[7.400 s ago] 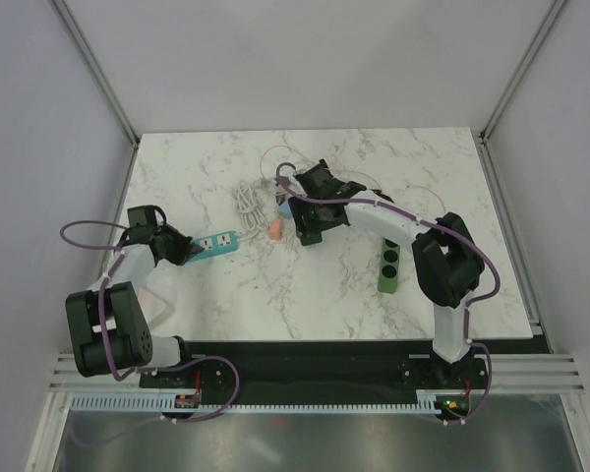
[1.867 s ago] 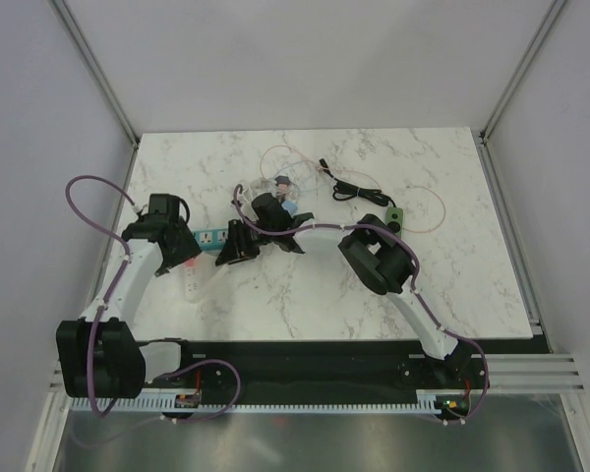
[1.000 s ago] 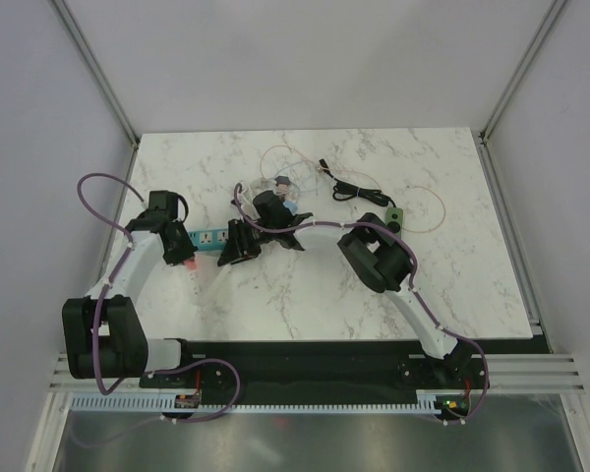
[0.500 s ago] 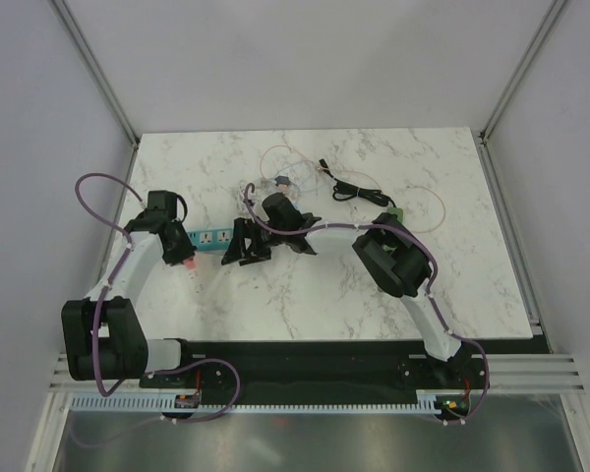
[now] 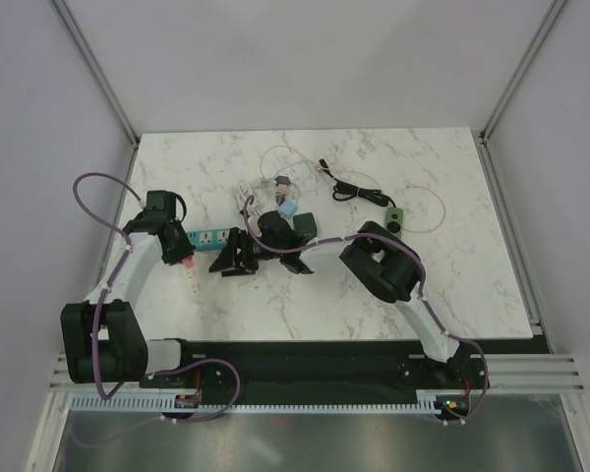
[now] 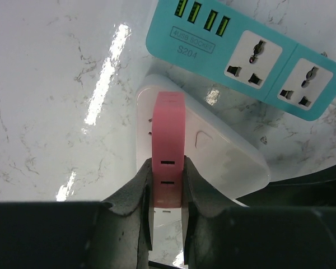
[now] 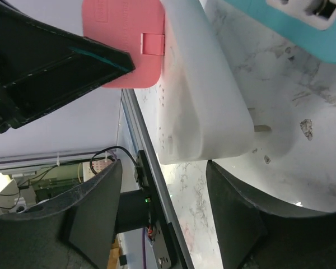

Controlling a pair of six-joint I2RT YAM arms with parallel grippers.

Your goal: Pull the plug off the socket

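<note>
A pink plug sits on a white socket block that lies on the marble beside a teal power strip. My left gripper is shut on the pink plug, one finger on each flat side. In the top view the left gripper is at the strip's left end, over the white block. My right gripper is open just right of it. In the right wrist view its jaws straddle the end of the white block without touching; the pink plug shows beyond.
A black cable with a green socket block lies at the back right. Thin wire loops and a coiled white cord lie behind the strip. A small blue block sits by the right arm. The table's left edge is close.
My right gripper has slid nearer and leftward, toward the white block. My left gripper has stayed shut on the pink plug, hardly moving over the last second.
</note>
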